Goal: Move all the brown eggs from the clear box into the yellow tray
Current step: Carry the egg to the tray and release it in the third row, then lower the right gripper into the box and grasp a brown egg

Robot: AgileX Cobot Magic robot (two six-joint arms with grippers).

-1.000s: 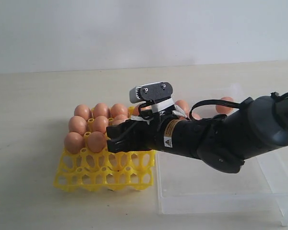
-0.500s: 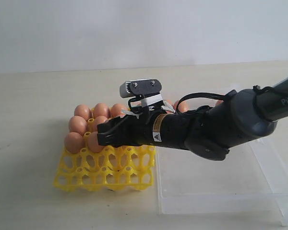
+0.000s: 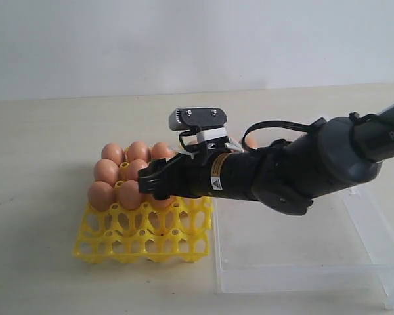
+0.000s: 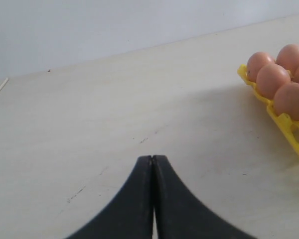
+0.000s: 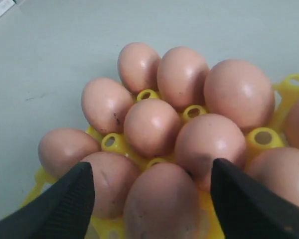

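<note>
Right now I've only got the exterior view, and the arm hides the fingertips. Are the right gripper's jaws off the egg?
Observer: In the right wrist view the right gripper has its jaws spread wide. The egg between them sits in the yellow tray and looks unclamped.
Operator: Left gripper? Not in my view.
Observer: The left gripper is shut, above the table and apart from the yellow tray.

Pale table (image 3: 39, 131): yellow tray (image 3: 111, 247) beside clear box (image 3: 302, 275), seemingly touching.
</note>
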